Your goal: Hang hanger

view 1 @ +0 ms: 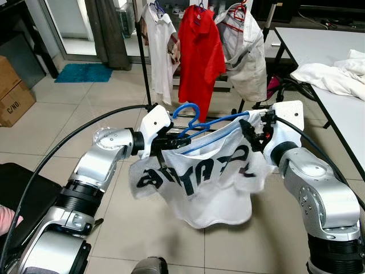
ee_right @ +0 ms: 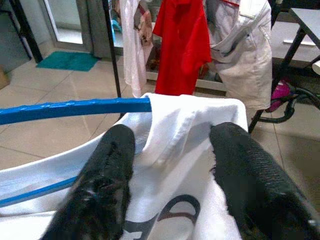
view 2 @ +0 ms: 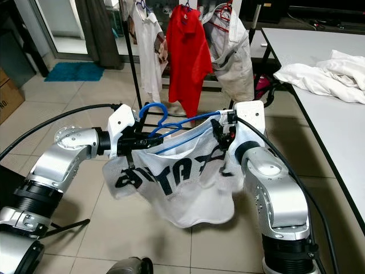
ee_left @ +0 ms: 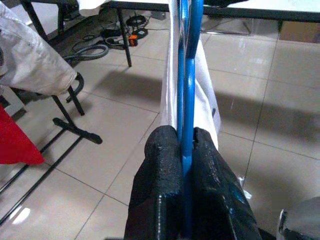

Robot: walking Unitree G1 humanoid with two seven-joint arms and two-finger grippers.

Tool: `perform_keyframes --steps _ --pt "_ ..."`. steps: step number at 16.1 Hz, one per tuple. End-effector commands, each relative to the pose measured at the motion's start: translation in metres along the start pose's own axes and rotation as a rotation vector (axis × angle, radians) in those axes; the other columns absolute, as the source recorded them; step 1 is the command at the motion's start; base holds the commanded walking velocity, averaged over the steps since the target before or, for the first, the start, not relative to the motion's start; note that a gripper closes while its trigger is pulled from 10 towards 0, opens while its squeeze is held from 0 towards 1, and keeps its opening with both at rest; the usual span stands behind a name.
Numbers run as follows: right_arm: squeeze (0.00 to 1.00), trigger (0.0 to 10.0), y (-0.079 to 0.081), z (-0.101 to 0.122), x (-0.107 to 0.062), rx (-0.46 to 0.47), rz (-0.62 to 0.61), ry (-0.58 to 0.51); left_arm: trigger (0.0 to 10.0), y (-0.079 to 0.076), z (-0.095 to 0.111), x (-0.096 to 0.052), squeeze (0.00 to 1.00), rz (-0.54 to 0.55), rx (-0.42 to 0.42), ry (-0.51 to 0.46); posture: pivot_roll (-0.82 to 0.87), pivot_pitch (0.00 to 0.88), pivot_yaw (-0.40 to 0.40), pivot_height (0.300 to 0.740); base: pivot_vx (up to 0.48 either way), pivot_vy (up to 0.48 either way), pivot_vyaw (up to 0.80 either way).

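The left gripper (view 1: 178, 141) pinches the blue hanger (view 1: 197, 122) while the right gripper's (ee_right: 170, 165) fingers, spread wide, straddle the white shirt (view 1: 194, 182) draped on it, apparently steadying it near the far clothes rack (view 1: 144, 63).

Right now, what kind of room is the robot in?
Probably a home laundry or drying corner: a clothes rack holds a red shirt and pale garments, more white laundry lies on a table, and the floor is tiled.

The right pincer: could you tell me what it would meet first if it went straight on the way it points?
Probably the white shirt bunched between the right pincer's open fingers, draped over the blue hanger; depth is unclear.
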State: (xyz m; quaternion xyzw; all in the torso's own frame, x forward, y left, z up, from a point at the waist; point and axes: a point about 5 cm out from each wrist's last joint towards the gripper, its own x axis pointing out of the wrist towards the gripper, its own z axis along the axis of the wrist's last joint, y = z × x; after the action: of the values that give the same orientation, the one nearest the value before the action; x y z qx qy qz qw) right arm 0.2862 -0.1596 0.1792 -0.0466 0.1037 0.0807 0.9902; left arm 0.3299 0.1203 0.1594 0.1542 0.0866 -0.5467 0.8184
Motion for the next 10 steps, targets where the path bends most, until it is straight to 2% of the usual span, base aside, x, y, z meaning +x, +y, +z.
perform_keyframes --steps 1,3,4,6,7,10 --pt "0.00 1.5 -0.0050 0.0047 0.0014 -0.005 -0.020 -0.019 0.0 -0.0029 0.0058 -0.0005 0.00 -0.028 0.022 -0.012 0.05 0.000 0.055 0.740 0.000 0.000 0.00" --pt "0.00 1.5 -0.0057 0.0041 0.0017 -0.006 -0.022 -0.018 0.0 -0.0034 0.0057 -0.0010 0.00 -0.032 0.022 -0.010 0.05 0.000 0.055 0.740 0.000 0.000 0.00" --pt "0.00 1.8 -0.0068 0.0032 0.0027 -0.004 -0.025 -0.017 0.0 -0.0041 0.0055 -0.0014 0.00 -0.033 0.020 -0.007 0.05 0.000 0.051 0.740 0.000 0.000 0.00" --pt "0.00 1.4 -0.0082 0.0024 0.0044 -0.001 -0.027 -0.016 0.0 -0.0049 0.0052 -0.0021 0.00 -0.037 0.018 -0.005 0.05 0.000 0.048 0.740 0.000 0.000 0.00" --pt "0.00 2.2 -0.0085 0.0017 0.0052 0.000 -0.027 -0.013 0.0 -0.0052 0.0050 -0.0025 0.00 -0.036 0.019 -0.003 0.05 0.000 0.045 0.740 0.000 0.000 0.00" --pt "0.00 2.2 -0.0086 -0.0001 0.0065 0.001 -0.023 -0.008 0.0 -0.0049 0.0049 -0.0030 0.00 -0.031 0.019 -0.002 0.05 0.000 0.041 0.740 0.000 0.000 0.00"
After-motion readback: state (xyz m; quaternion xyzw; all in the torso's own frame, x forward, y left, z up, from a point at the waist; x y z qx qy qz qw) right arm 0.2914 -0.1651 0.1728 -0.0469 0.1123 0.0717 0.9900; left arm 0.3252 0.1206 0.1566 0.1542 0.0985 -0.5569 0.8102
